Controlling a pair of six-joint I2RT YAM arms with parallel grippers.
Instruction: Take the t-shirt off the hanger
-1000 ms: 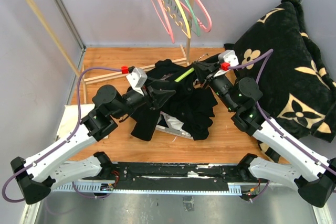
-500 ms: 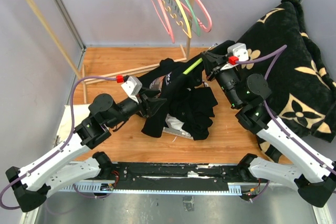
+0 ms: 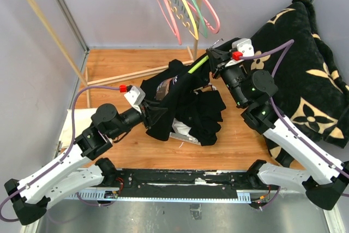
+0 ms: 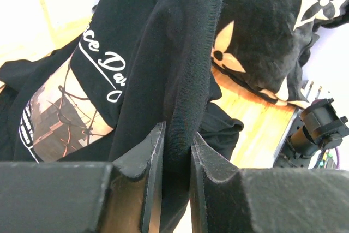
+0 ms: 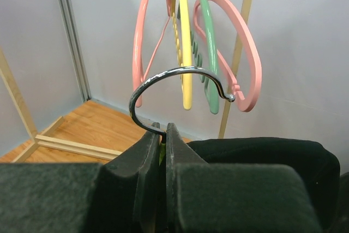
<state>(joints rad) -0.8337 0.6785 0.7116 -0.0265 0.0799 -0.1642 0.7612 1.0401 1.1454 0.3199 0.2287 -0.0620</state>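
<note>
1. Your left gripper [image 4: 177, 135] is closing on a fold of the black t-shirt [image 3: 180, 96]. In the left wrist view the cloth lies between the two fingers [image 4: 150, 159] and runs up and away from them in a tight band.
2. Your right gripper [image 5: 162, 129] is closed on the hanger [image 3: 197, 66], just under its chrome hook [image 5: 180, 77]. A bit of lime green shows between the jaws.
3. The t-shirt is on the wooden table [image 3: 114, 61], in front of the clothes rack [image 3: 43, 20]. It lies a little toward the side of the rack where the coloured hangers [image 3: 188, 4] hang.
4. The upper part of the t-shirt is raised and stretched between the two grippers. White script and a printed picture [image 4: 60, 118] face up. The lower part lies bunched on the table, on the side away from the rack.
5. The hanger is tilted. Its hook end is high and points toward the rack, almost under the pink, yellow and green hangers. Its green arm goes down into the shirt, and the rest of it is hidden by the cloth.
6. You cannot tell from these views how much of the hanger is inside the shirt.
7. A black blanket with a cream flower pattern [image 3: 311, 80] lies to the right of the rack, beside the right arm.
</note>
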